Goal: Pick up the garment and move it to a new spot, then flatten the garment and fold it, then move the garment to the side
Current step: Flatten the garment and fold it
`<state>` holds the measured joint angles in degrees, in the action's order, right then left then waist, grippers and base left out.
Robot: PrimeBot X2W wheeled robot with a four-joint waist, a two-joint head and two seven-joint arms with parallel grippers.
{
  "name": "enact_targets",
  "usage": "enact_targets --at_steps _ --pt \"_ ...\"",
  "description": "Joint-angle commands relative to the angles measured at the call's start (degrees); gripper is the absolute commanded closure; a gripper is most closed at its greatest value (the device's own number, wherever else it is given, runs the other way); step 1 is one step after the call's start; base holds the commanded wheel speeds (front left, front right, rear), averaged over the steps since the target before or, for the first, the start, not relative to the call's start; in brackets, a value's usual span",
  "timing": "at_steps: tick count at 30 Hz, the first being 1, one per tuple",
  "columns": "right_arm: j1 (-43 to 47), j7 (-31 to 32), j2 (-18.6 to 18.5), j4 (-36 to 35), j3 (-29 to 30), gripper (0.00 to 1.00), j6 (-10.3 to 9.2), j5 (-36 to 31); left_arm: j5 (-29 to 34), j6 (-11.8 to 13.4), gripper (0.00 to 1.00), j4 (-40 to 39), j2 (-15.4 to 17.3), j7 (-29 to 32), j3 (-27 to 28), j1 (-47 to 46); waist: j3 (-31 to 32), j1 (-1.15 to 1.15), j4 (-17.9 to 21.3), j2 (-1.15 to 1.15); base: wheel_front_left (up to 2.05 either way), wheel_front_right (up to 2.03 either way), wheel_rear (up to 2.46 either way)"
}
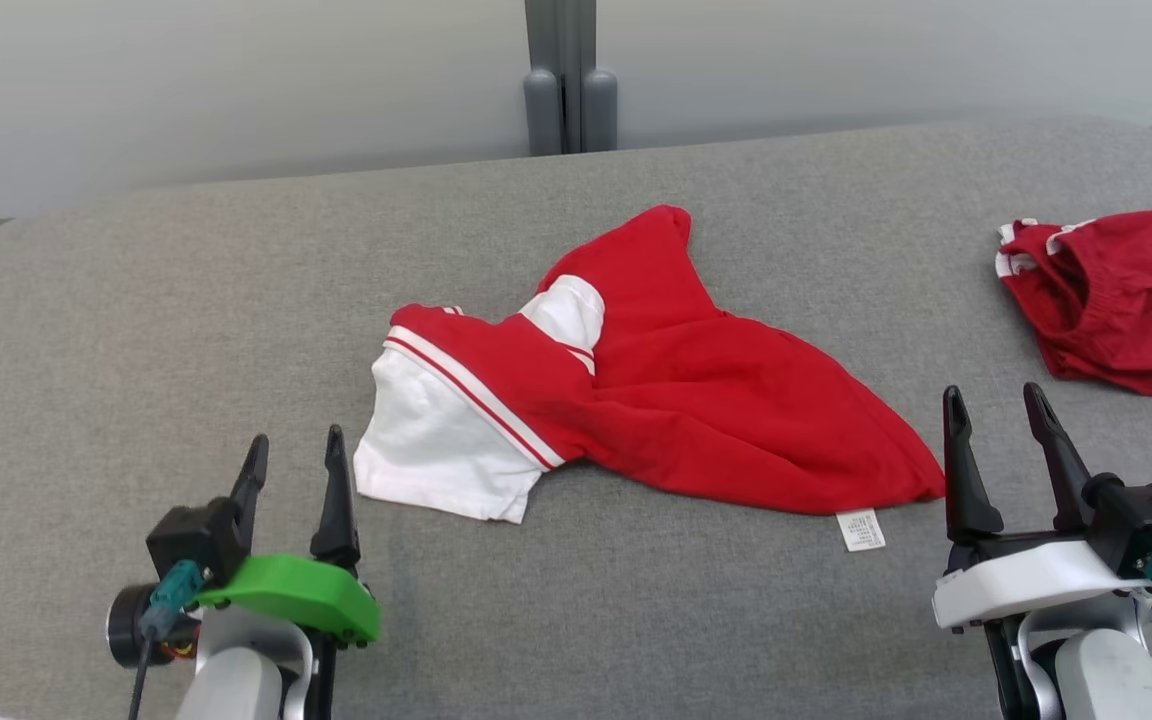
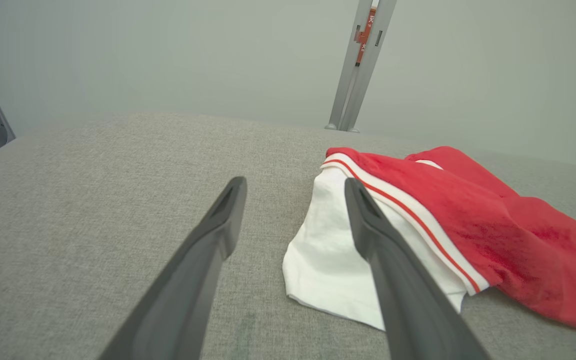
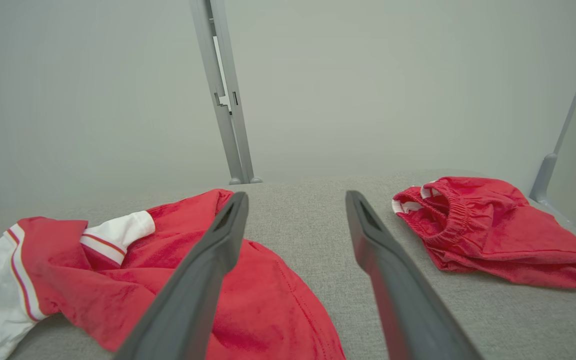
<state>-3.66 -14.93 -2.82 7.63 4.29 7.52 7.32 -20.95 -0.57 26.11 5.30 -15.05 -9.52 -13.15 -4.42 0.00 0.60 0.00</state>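
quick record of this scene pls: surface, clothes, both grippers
surface: grey padded surface
garment: red and white shirt, crumpled, mid-surface, care label at near hem
other item: red shorts, far right, apart from the shirt
left gripper: open, empty, by the shirt's white end
right gripper: open, empty, by the shirt's red hem

Head camera looked down from above onto the grey padded surface [image 1: 186, 300], wall [image 1: 236, 80] at the far edge. Both wrist cameras sat low and close over it, facing that wall. All three caught the red-and-white shirt [image 1: 676, 400]; head and right wrist shared the red shorts [image 1: 1126, 300].
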Motion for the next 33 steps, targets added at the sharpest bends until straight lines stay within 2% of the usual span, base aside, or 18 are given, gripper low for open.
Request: enact_targets --at_steps 1,13,28,33 --pt "1.0 -0.2 -0.2 0.4 -0.2 0.00 -0.06 0.5 0.5 0.2 0.00 -1.0 -0.5 -0.1 0.3 2.0 2.6 0.00 -2.1 0.00 0.00 0.00 0.00" --pt "1.3 -0.3 -0.2 2.0 -4.7 0.00 -0.06 1.7 1.8 0.8 0.00 -4.8 -2.2 -0.2 0.7 8.6 4.0 0.00 -1.0 0.00 0.00 0.00 0.00" --pt "0.2 -0.3 -0.1 3.2 -4.9 0.00 -0.06 1.5 2.5 0.9 0.00 -5.3 -2.4 -0.2 0.9 8.1 3.2 0.00 -0.8 0.00 0.00 0.00 0.00" --pt "-0.1 -0.3 -0.1 3.2 -5.0 0.00 -0.06 1.6 3.0 1.5 0.00 -2.8 -2.3 -0.1 0.3 5.5 2.1 0.00 -0.8 0.00 0.00 0.00 0.00"
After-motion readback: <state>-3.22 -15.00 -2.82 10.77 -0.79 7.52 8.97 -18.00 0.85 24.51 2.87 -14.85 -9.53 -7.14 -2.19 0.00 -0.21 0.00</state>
